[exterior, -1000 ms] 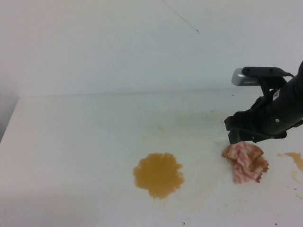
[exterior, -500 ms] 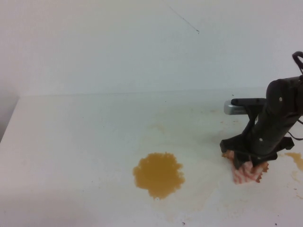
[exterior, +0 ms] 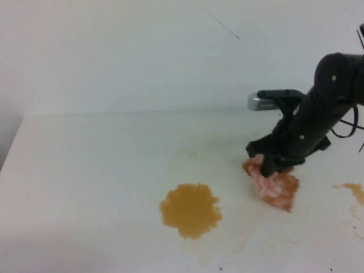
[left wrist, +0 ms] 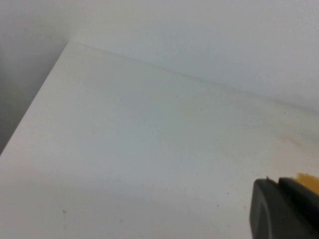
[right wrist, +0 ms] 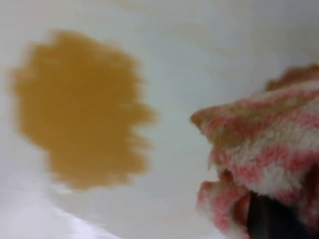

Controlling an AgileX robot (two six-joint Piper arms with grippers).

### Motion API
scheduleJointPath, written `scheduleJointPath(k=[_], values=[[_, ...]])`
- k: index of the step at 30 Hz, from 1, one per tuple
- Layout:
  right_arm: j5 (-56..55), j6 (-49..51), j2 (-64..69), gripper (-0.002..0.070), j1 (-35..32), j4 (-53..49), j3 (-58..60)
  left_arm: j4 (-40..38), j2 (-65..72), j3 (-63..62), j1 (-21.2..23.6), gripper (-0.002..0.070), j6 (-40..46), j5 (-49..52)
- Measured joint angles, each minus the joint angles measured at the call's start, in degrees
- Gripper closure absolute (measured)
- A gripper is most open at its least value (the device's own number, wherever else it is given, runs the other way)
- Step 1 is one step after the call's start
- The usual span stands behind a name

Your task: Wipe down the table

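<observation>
A crumpled red-and-white cloth (exterior: pixel 277 186) hangs above the white table (exterior: pixel 85 170), with my right gripper (exterior: pixel 273 168) shut on it. In the right wrist view the cloth (right wrist: pixel 259 144) bunches around a dark finger (right wrist: pixel 271 219). A round brown spill (exterior: pixel 190 209) sits on the table to the left of the cloth, a short gap away; it fills much of the right wrist view as the brown spill (right wrist: pixel 79 107). My left gripper (left wrist: pixel 275 183) hovers over bare table, fingers together and holding nothing, with an edge of the spill (left wrist: pixel 309 181) just beyond it.
A smaller brown stain (exterior: pixel 355 191) marks the table near its right edge. Faint yellowish smears (exterior: pixel 193 152) run across the middle. A white wall (exterior: pixel 142 51) rises behind the table, and the table's left edge (exterior: pixel 11 148) drops off.
The right gripper came down onto the cloth, closed on it, lifted it and carried it left toward the brown spill. The arm now leans further left.
</observation>
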Motion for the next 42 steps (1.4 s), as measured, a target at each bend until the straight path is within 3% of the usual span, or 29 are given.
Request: scheduleJointPath(k=[6,14,33,42], values=[[3.48,-4.86,-0.23,0.0676,6.61,7.41,-7.84,0.0,0.0,0.0,0.0,0.0675,0.0,0.0],[0.02,-5.95,0.54,0.0676,14.38,12.16,-10.21,0.0,0.0,0.0,0.0,0.0675,0.0,0.0],[-1.78,-5.55,17.06,0.0676,15.7,14.57,-10.21,0.0,0.0,0.0,0.0,0.0675,0.0,0.0],[-7.31,-1.7,18.13,0.0676,15.24,4.85,-10.21,0.0,0.0,0.0,0.0,0.0675,0.0,0.0]])
